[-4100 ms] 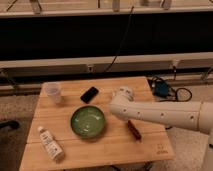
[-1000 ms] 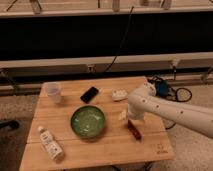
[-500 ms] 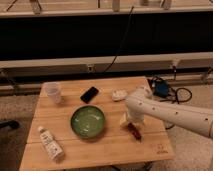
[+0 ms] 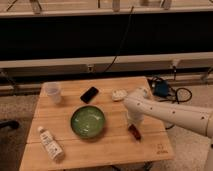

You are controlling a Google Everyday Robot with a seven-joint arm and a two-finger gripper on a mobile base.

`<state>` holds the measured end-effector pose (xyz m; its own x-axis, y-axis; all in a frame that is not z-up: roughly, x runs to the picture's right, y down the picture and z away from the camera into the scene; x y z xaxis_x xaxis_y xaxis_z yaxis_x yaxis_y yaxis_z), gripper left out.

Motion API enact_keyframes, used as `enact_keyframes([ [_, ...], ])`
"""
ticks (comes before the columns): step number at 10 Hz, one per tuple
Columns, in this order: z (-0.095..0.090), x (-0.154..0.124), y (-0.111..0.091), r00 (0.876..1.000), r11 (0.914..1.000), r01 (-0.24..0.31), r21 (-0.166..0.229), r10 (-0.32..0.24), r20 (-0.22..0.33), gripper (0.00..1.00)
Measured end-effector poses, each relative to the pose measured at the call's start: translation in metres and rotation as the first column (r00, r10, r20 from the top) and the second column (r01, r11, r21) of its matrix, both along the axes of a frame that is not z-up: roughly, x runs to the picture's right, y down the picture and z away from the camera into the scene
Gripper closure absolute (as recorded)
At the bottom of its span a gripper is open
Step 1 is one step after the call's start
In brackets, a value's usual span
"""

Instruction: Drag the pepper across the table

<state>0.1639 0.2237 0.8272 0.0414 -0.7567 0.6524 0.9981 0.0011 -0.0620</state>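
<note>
Reaching down with the gripper (image 4: 132, 121) right over the little red pepper (image 4: 134, 132), getting ready for dragging it along the wooden table (image 4: 95, 150).

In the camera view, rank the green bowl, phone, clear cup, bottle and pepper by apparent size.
1. Green bowl, largest.
2. Bottle.
3. Clear cup and phone look about alike; unranked.
4. Pepper, smallest, though its upper end is hidden under the gripper, right of the bowl.
</note>
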Motion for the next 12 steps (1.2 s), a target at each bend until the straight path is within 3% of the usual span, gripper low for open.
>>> enact_keyframes([
  [2,-0.002,0.000,0.002,1.000,1.0000,-0.004,-0.005,0.004,0.012,0.92],
  [3,-0.003,0.000,0.002,1.000,1.0000,-0.004,-0.003,0.004,0.017,0.98],
  [5,-0.003,-0.020,-0.010,0.998,0.9978,0.066,0.008,-0.066,0.021,1.00],
  [9,-0.005,-0.044,-0.018,0.991,0.9912,0.132,0.009,-0.132,0.032,1.00],
  [10,-0.003,-0.048,-0.021,0.982,0.9833,0.182,0.016,-0.182,0.040,1.00],
  [12,-0.004,-0.057,-0.022,0.973,0.9742,0.225,0.022,-0.225,0.049,1.00],
])
